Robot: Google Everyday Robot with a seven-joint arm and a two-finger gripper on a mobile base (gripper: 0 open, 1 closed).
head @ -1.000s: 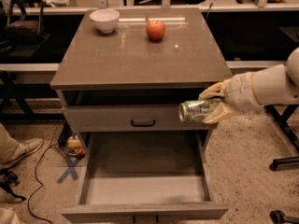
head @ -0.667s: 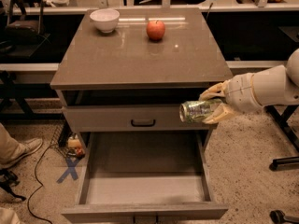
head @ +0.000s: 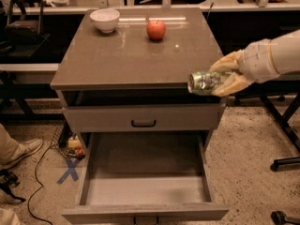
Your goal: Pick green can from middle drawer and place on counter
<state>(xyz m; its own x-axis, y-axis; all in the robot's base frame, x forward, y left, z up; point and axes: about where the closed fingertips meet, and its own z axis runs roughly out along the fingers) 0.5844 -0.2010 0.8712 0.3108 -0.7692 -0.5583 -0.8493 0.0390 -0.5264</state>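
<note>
My gripper (head: 224, 78) comes in from the right and is shut on the green can (head: 203, 82). The can lies on its side, silver end to the left, at the level of the counter's (head: 126, 60) front right edge and just in front of it. The middle drawer (head: 144, 182) stands pulled out below, its flat floor bare. The can hangs above and to the right of the drawer's back right corner.
A white bowl (head: 104, 19) and a red apple (head: 156, 29) stand at the back of the counter. The drawer front with a black handle (head: 143, 123) is shut under the counter. A shoe (head: 21, 151) and cables lie on the floor at left; a chair base (head: 286, 163) stands at right.
My gripper has lifted the can up from beside the upper drawer front to the height of the counter's edge. Nothing else has moved.
</note>
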